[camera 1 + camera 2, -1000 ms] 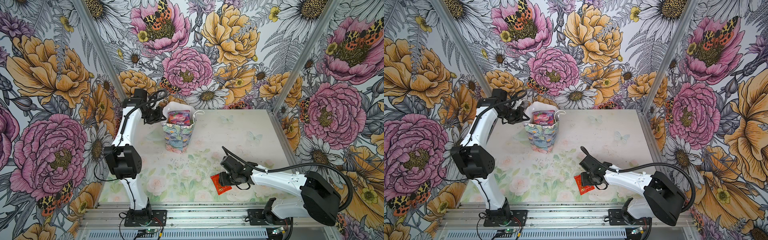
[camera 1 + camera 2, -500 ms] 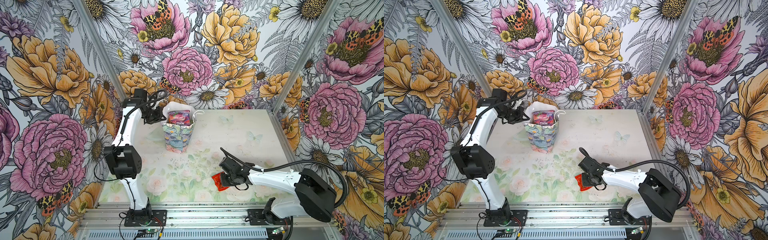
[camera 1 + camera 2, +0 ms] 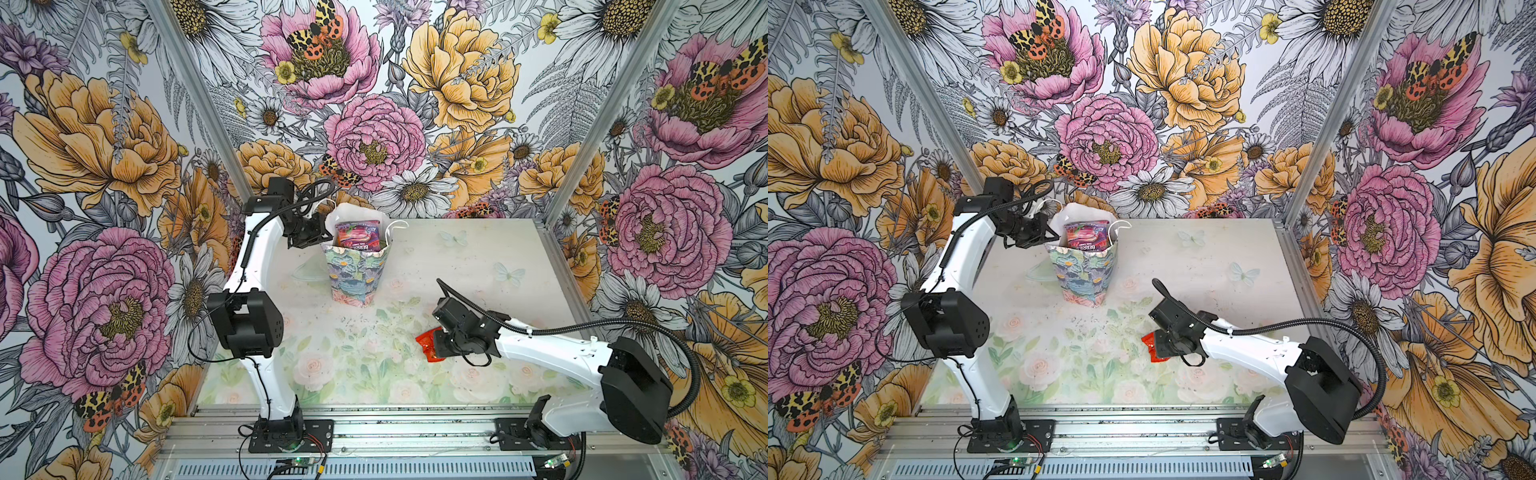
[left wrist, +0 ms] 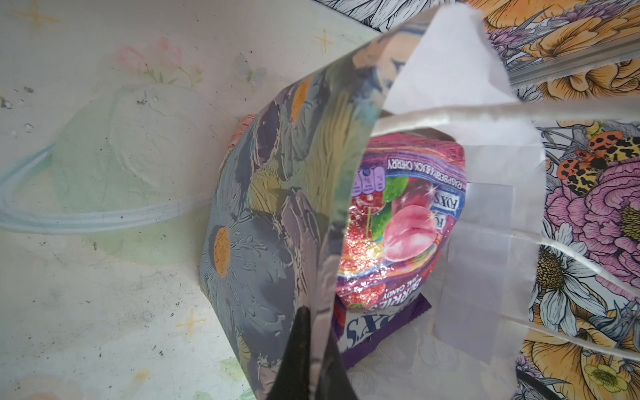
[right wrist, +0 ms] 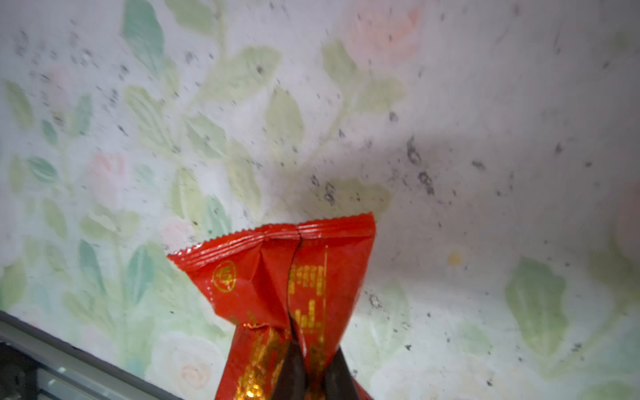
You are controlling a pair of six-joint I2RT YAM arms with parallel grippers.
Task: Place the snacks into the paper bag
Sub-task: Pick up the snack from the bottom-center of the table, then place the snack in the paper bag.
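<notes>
While left gripper [image 4: 316, 329] pinches paper bag [image 3: 353, 270], right gripper [image 5: 311, 360] clamps red packet [image 5: 270, 273]; Berries [image 3: 357, 237] inside.

the bag [image 3: 351, 270] stands upright toward the back, mouth open, flower print outside, white inside. a purple berries packet [image 3: 358, 237] pokes out of its top, another purple packet [image 4: 377, 332] beneath. the creased red packet [image 3: 426, 343] is well apart, nearer the front.

Red packet [image 3: 1148, 345] in right pincer [image 3: 1159, 347]

A robotics lab booth: printed floral walls [image 3: 104, 166], arms [image 3: 552, 357] bolted to aluminium rail [image 3: 395, 430].
</notes>
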